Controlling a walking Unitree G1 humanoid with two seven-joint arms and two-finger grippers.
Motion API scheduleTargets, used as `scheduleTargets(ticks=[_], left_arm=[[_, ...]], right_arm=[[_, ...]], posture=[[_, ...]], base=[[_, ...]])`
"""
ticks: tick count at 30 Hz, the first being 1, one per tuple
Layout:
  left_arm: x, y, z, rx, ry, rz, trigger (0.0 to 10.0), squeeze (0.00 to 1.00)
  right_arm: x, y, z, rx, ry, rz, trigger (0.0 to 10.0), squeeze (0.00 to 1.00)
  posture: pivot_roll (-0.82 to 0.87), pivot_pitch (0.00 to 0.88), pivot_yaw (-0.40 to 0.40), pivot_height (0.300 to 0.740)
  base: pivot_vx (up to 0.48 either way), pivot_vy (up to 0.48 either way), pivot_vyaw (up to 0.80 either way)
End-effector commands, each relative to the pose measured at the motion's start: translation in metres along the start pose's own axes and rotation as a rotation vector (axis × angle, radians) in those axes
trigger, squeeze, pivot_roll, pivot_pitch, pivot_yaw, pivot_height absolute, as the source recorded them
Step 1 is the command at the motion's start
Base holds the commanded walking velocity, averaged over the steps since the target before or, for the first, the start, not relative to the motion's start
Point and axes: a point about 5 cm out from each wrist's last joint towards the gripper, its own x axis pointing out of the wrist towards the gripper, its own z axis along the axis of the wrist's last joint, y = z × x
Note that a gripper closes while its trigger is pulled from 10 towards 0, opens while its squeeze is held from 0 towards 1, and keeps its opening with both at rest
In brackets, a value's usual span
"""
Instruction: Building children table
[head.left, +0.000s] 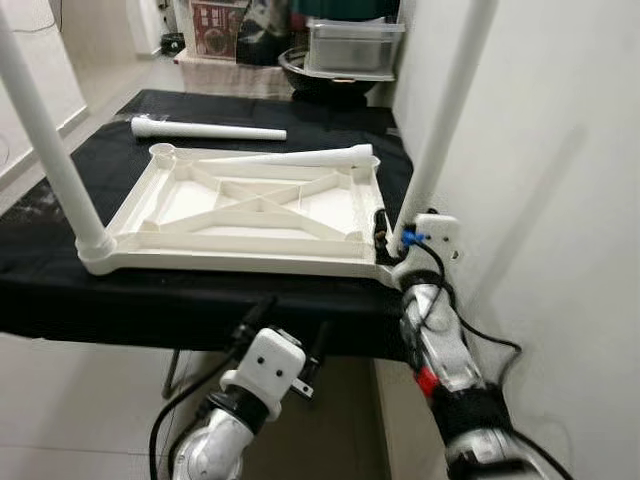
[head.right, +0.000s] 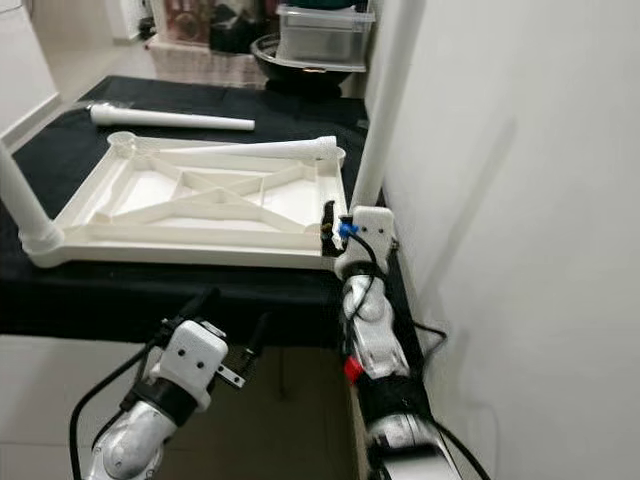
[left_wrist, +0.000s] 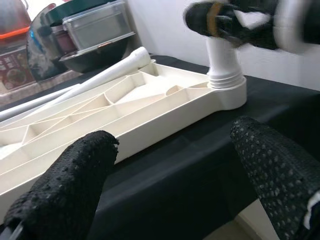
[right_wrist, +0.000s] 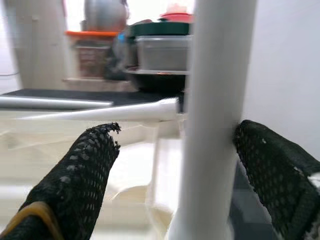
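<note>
The white table top (head.left: 250, 205) lies upside down on the black cloth (head.left: 200, 290). The right gripper (right_wrist: 175, 165) stands open around an upright leg (head.left: 450, 110); the left gripper (left_wrist: 170, 175) is held open in front of the edge, above its height.

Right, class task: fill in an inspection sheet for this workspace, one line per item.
Surface: black-covered table.
Job's things: white tabletop lying upside down; two legs upright in its near corners; one loose leg on the cloth; another leg lying across the far rim.
Clutter: nothing seen.
Hands: right hand open around the right upright leg; left hand open, in front of the table's front edge and above its height.
Cables: black cables along both arms.
Surroundings: white wall; containers beyond the table.
</note>
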Motion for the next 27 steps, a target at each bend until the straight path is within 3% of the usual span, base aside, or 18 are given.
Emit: scheduleTargets(ticks=[1, 5, 8, 12, 15, 18, 27], left_arm=[[-0.001, 0.0, -0.007, -0.008, 0.033, -0.012, 10.0, 0.0], [-0.002, 0.003, -0.013, -0.015, 0.074, 0.01, 10.0, 0.0], [-0.002, 0.007, -0.019, -0.045, 0.1, 0.027, 10.0, 0.0], [-0.003, 0.009, -0.022, -0.075, 0.114, 0.037, 10.0, 0.0], [-0.006, 0.01, -0.029, -0.102, 0.147, 0.054, 10.0, 0.0], [-0.006, 0.01, -0.032, -0.099, 0.159, 0.055, 10.0, 0.0], [-0.004, 0.012, -0.04, -0.12, 0.193, 0.073, 10.0, 0.0]], right_arm=[[-0.011, 0.004, -0.001, -0.001, 0.003, 0.057, 10.0, 0.0], [-0.029, 0.007, -0.009, 0.006, 0.036, 0.107, 10.0, 0.0], [-0.055, 0.009, -0.015, 0.036, 0.096, 0.12, 10.0, 0.0], [-0.065, 0.01, -0.017, 0.045, 0.117, 0.128, 10.0, 0.0], [-0.076, 0.009, -0.019, 0.001, 0.132, 0.151, 10.0, 0.0], [-0.081, 0.009, -0.02, -0.011, 0.138, 0.154, 10.0, 0.0], [-0.082, 0.01, -0.029, 0.001, 0.228, 0.154, 10.0, 0.0]], posture=[[0.07, 0.047, -0.069, 0.74], [0.07, 0.038, -0.067, 0.74], [0.07, 0.023, -0.065, 0.74], [0.07, 0.008, -0.063, 0.74], [0.06, 0.0, -0.059, 0.74], [0.06, 0.0, -0.057, 0.74], [0.06, 0.0, -0.055, 0.74]], base=[[0.0, 0.0, 0.0], [0.0, 0.0, 0.0], [0.0, 0.0, 0.0], [0.0, 0.0, 0.0], [0.0, 0.0, -0.24], [0.0, 0.0, -0.73], [0.0, 0.09, 0.0]])
